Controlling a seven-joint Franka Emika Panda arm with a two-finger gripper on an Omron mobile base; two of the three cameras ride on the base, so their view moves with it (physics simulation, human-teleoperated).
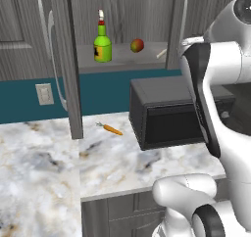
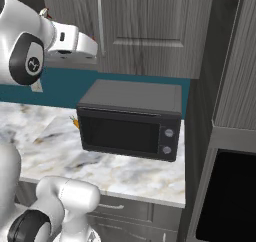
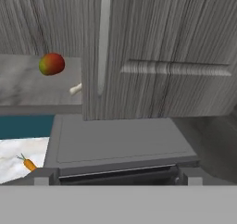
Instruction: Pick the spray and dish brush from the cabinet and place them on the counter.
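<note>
Jaws first: you cannot tell whether they are parted or closed, because no picture gives you a clear look at the fingertips; the hand camera looks over the top of the black microwave box (image 3: pixel 115 144) toward the wall cabinets.

You see the wide white-and-grey marble counter (image 1: pixel 44 182) spreading across the lower part of the left base view, over grey base units. Above it hangs the dark grey wood-grain cabinet (image 1: pixel 122 15) with its left door swung open and its right door shut, long silver bar handles on them, and a grey inner shelf exposed. The white arm rises on the right of that view and crosses in front of the cabinet's right door. The microwave box sits on the counter below the open cabinet, toward its right side, against the teal wall.

On the shelf you find the small green spray bottle (image 1: pixel 102 40) with its yellow-and-black label and red-and-white nozzle, standing upright toward the left. The round red-yellow apple (image 1: pixel 138 45) rests to its right, well apart from the bottle. Further right lies the pale beige dish brush (image 1: pixel 161 53), only its thin handle end showing beside the door edge; in the hand view it pokes out just below the apple. A small orange carrot (image 1: pixel 113 130) lies on the counter, left of the microwave.
</note>
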